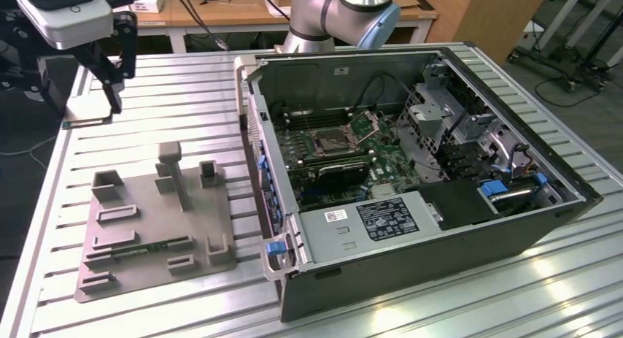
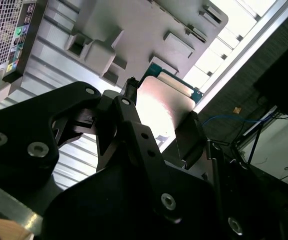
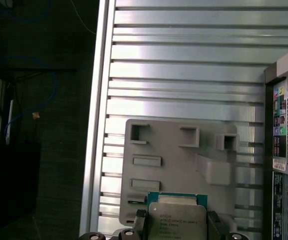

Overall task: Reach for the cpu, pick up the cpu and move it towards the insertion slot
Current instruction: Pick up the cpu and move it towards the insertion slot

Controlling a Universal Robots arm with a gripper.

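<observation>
My gripper (image 1: pixel 105 109) hangs over the far corner of the table at the exterior view's left, shut on the cpu (image 1: pixel 84 122), a thin square chip held flat and clear of the surface. In both wrist views the cpu (image 3: pixel 176 216) (image 2: pixel 164 107) shows its silvery face between black fingers (image 3: pixel 140 220) that clamp two opposite edges. The insertion slot (image 1: pixel 327 140), a silver-framed socket with a dark centre, lies inside the open computer case with its hinged plate (image 1: pixel 371 122) raised, well toward the exterior view's right of the gripper.
A grey plastic tray (image 1: pixel 146 232) with upright blocks lies on the slatted metal table (image 1: pixel 185 90) between gripper and case. The open computer case (image 1: pixel 419 243) has raised walls around the motherboard. The arm's base (image 1: pixel 341 17) stands behind the case. The table edge (image 3: pixel 95 150) is close.
</observation>
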